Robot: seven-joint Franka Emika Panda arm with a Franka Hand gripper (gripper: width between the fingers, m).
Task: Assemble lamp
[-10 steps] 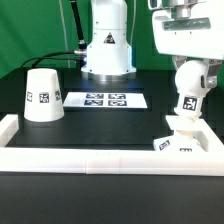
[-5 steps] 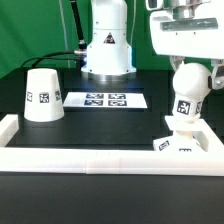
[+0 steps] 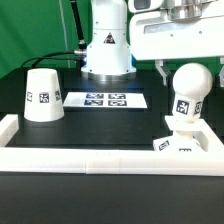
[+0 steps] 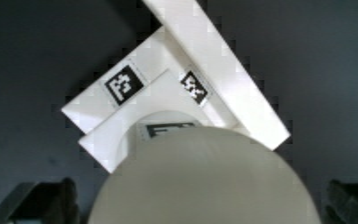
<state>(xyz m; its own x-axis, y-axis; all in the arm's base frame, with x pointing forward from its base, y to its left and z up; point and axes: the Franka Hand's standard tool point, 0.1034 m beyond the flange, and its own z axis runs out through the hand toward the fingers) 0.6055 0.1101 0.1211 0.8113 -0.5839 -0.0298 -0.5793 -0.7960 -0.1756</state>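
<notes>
The round white bulb stands upright with its short stem on the small flat square base, at the exterior view's right by the rail corner. My gripper is open around the bulb's top, with one finger on each side and a gap between each finger and the bulb. In the wrist view the bulb fills the foreground over the tagged base, with a dark fingertip off to its side. The cone shade stands alone at the exterior view's left.
The marker board lies flat in the middle of the black table. A white raised border rail runs along the front and up both sides. The robot's base stands behind the marker board.
My gripper has opened, letting go of the bulb. The bulb stays upright on the base.
</notes>
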